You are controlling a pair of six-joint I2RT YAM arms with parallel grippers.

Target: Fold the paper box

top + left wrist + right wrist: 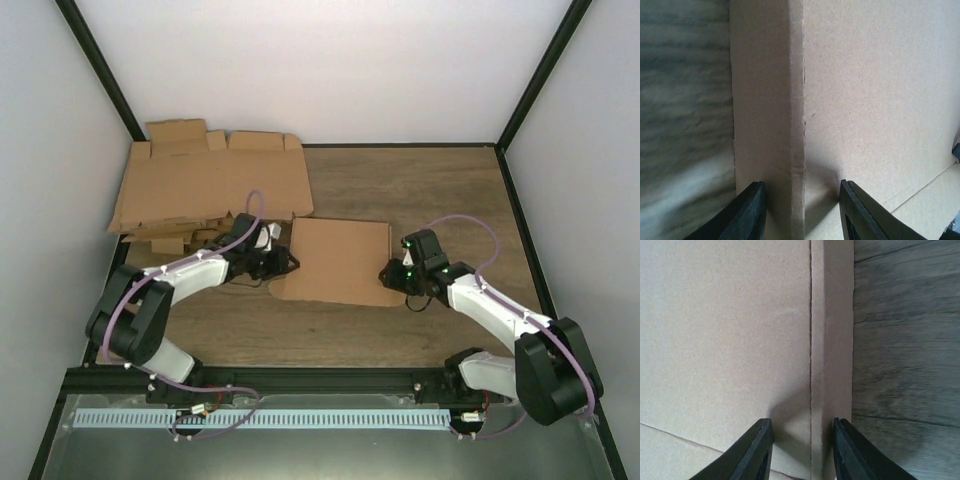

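The paper box (338, 262) is a brown cardboard piece lying in the middle of the wooden table. My left gripper (283, 264) is at its left edge, jaws open and straddling the raised left side wall (769, 120). My right gripper (392, 272) is at its right edge, jaws open and straddling the right side wall (836, 350). The wide flat panel of the box fills the left wrist view (875, 100) and the right wrist view (725, 340). Neither gripper holds anything.
A pile of flat brown cardboard blanks (205, 185) lies at the back left corner, against the left wall. White walls with black frame rails (520, 100) enclose the table. A metal rail (270, 418) runs along the near edge by the arm bases.
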